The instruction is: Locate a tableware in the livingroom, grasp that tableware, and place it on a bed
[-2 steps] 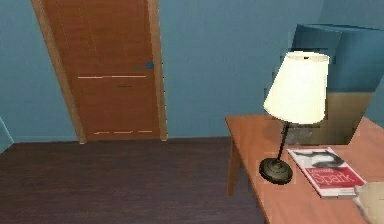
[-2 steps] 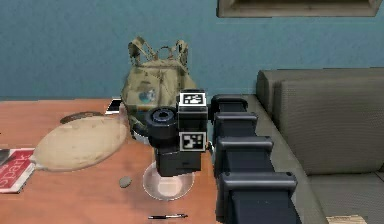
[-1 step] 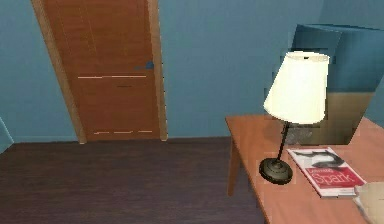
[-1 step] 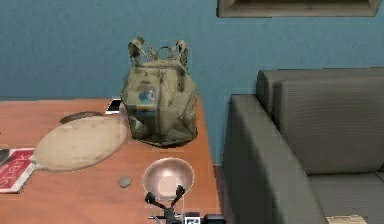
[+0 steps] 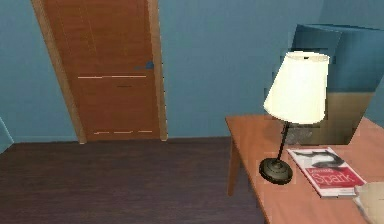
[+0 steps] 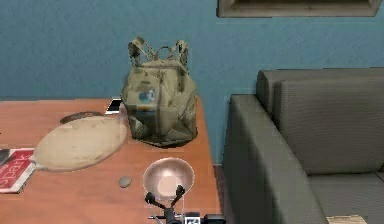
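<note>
Bowl (image 6: pixel 165 172) lower centre on wooden table (image 6: pixel 95 195); gripper (image 6: pixel 167 196) at it, grip and hold can't tell.

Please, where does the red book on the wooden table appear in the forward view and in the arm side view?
Forward view: the red book lies low at the right, just right of the lamp base.
Arm side view: the red book, likely the same one, is cut by the left edge, beside a pale oval thing.
Shared landmark: the wooden table under it.
</note>
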Tool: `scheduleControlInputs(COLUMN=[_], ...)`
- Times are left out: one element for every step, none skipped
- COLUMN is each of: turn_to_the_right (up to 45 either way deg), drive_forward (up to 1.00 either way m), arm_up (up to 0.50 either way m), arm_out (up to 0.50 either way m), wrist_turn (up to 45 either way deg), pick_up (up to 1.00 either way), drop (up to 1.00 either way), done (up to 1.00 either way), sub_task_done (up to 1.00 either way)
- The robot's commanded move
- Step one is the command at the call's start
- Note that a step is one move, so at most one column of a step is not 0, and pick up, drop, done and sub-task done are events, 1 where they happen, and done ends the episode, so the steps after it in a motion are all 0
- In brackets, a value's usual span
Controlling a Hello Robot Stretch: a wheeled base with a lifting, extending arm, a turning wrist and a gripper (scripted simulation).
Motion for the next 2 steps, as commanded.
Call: scheduleControlInputs(turn_to_the_right=[0.0,0.0], drive_forward=[0.00,0.00], arm_up=[0.10,0.18], arm_out=[0.00,0.00], wrist_turn=[0.0,0.0], pick_up=[0.00,0.00], drop=[0.00,0.00], done=[0.00,0.00], sub_task_done=[0.00,0.00])
